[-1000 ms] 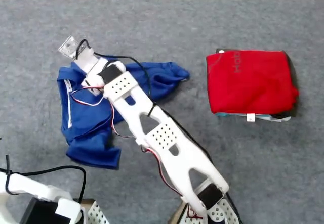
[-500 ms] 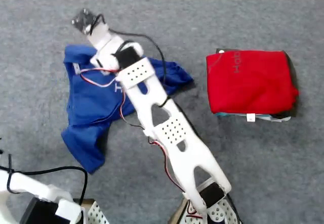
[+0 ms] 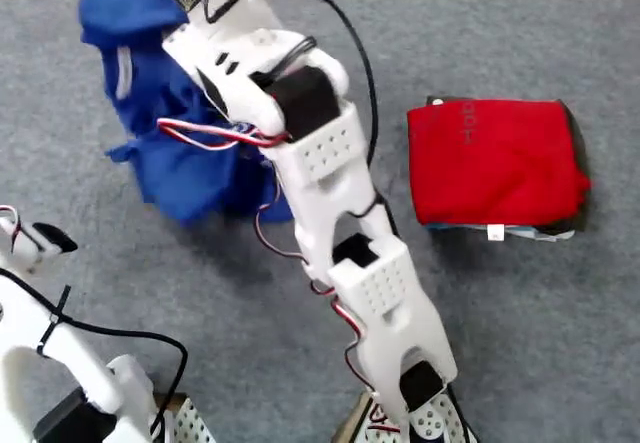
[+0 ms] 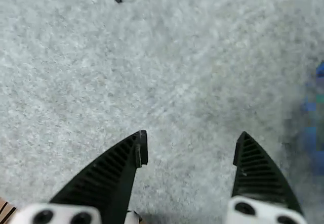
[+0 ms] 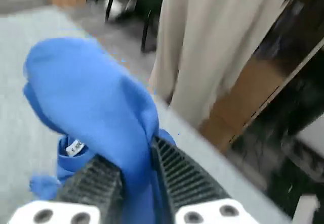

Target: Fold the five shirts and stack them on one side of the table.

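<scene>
My right gripper [image 3: 150,8] is shut on the blue shirt [image 3: 170,153] and holds it up over the far left of the table, the cloth hanging crumpled below it. In the right wrist view the shirt [image 5: 91,97] is bunched between the pads of that gripper [image 5: 134,150]. A folded red shirt [image 3: 495,163] tops a stack on the right side, with edges of other folded shirts under it. My left gripper [image 4: 192,135] is open over bare grey table, the blue shirt [image 4: 316,128] beside it; this gripper [image 3: 35,235] is at the near left.
The grey table [image 3: 520,313] has free room in the middle and near right. The right arm [image 3: 340,233] stretches diagonally from the near edge to the far left. Furniture and a curtain [image 5: 212,47] stand beyond the far edge.
The right arm has lifted the blue shirt off the table, up and toward the far left corner. The left arm has come further into view at the near left.
</scene>
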